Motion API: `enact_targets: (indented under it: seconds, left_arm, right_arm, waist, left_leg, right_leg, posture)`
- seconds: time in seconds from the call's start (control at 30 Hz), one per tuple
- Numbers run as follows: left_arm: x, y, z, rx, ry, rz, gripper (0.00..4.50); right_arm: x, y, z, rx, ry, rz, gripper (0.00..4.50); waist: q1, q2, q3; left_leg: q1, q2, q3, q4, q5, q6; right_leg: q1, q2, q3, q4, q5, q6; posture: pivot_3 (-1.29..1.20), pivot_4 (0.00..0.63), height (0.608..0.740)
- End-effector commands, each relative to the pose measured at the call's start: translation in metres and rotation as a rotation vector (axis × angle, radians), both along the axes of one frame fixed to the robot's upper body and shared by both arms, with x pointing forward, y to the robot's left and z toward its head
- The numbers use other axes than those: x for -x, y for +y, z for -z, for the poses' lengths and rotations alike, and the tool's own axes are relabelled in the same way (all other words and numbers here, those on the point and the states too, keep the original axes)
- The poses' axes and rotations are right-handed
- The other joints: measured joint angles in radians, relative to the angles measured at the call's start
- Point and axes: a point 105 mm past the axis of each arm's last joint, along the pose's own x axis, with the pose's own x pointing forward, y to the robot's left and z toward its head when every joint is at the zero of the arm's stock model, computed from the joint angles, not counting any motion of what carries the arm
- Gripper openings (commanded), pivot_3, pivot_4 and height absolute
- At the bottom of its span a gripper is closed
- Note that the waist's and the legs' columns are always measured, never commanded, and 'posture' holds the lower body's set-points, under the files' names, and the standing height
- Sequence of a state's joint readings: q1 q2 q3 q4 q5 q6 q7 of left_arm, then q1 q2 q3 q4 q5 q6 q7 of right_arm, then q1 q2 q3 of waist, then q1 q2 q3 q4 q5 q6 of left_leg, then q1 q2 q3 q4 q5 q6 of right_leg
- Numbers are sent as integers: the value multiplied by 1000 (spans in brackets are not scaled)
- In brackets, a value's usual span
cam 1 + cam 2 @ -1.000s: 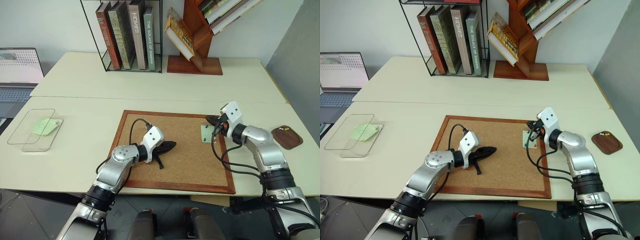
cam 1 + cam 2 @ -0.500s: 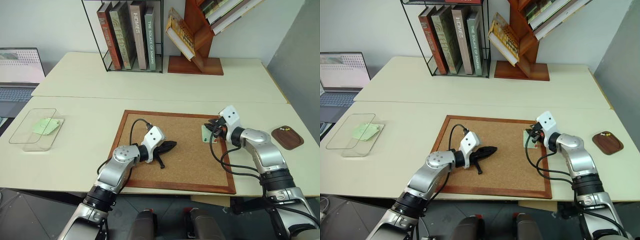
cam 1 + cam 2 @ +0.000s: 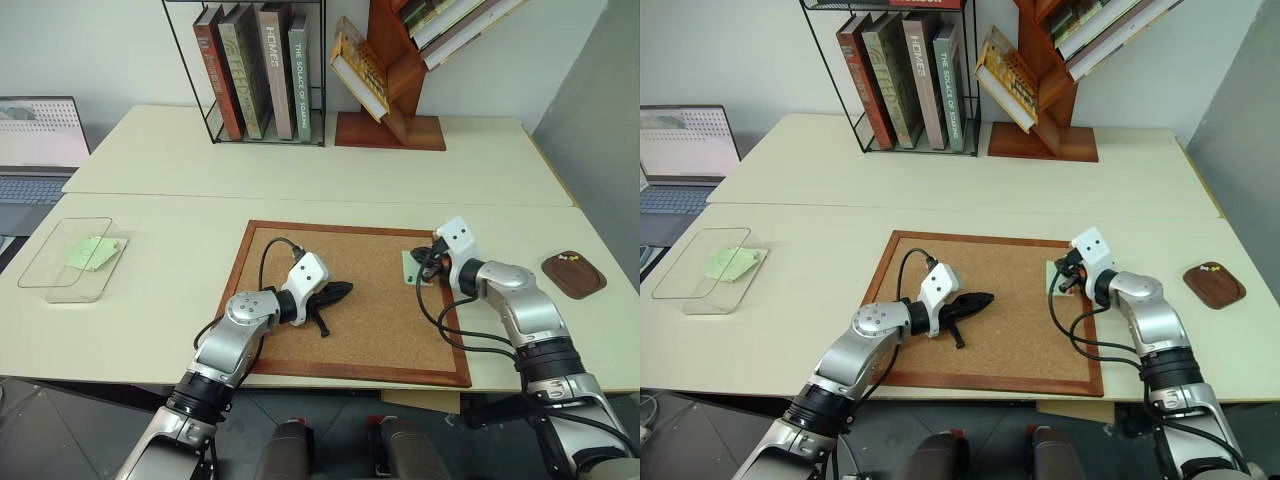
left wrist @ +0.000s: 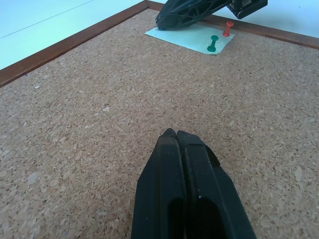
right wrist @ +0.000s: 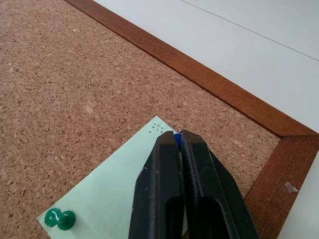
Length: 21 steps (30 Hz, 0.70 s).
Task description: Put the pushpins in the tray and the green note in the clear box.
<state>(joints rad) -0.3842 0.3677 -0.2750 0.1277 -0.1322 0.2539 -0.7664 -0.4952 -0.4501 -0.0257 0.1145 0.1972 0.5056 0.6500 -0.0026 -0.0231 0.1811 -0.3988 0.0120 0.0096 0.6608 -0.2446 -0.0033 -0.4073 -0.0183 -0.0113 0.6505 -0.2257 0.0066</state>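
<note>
The green note (image 5: 117,194) lies flat on the cork board (image 3: 350,300), near the board's far right corner, close to the wooden frame. A green pushpin (image 5: 59,219) sits on one corner of the note, and a red pushpin (image 4: 228,28) stands at the note's edge beside it. The right gripper (image 5: 178,137) hovers over the note with its fingers clenched on a small blue pin (image 5: 177,140), whose head just peeks out between the tips; tiny pinholes mark the paper right by them.

The left gripper (image 4: 175,134) rests over the middle of the cork board, well apart from the note, its fingers pressed together on nothing.

The tray (image 3: 573,274) sits on the tabletop (image 3: 160,290) to the right of the board, with a small yellowish pin (image 3: 569,258) in it. The clear box (image 3: 72,258) lies far to the left, holding a crumpled light-green paper (image 3: 88,251).

A wire rack of books (image 3: 255,65) and a wooden tree-shaped bookshelf (image 3: 395,70) stand at the back, and a laptop (image 3: 35,150) is at the far left.
</note>
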Motion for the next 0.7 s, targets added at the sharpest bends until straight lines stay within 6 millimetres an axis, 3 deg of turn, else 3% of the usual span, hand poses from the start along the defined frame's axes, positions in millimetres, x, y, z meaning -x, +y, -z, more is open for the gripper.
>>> enact_targets:
  seconds: [0.03, 0.23, 0.4, 0.57, 0.7]
  left_arm:
    - [0, 12, 28, -84, 79, -54, 0]
    - [1, 9, 28, -77, 76, -48, 0]
    - [1, 7, 26, -71, 67, -36, 0]
    - [1, 6, 28, -88, 59, -16, 0]
    - [-1, 4, 27, -85, 53, -14, 0]
  right_arm:
    - [7, -22, -32, -40, -73, 43, 14]
    - [21, -59, -47, -54, -87, 139, 14]
    - [44, -122, -49, 21, -108, 277, 14]
    - [66, -188, -32, 170, -43, 477, 14]
    - [72, -208, -15, 219, 2, 543, 14]
  waist:
    - [0, 0, 0]
    - [1, 0, 0]
    - [5, 1, 0]
    - [4, 2, -1]
    - [3, 4, -3]
  left_leg:
    - [0, 0, 0, 0, 0, 0]
    - [0, 0, -1, 0, 0, 0]
    - [-1, -1, -1, 0, 0, 0]
    - [-1, -1, 0, -1, 0, 0]
    - [0, 0, 0, 0, 0, 0]
  right_leg:
    - [0, 0, 0, 0, 0, 0]
    - [1, 0, 0, -1, 0, 0]
    - [1, 0, -1, -2, -1, -1]
    - [1, -1, 0, -4, -1, -2]
    - [1, -1, 0, -4, -2, -3]
  posture:
    - [0, 150, 740]
    - [0, 150, 740]
    - [0, 150, 740]
    - [0, 150, 740]
    - [0, 150, 740]
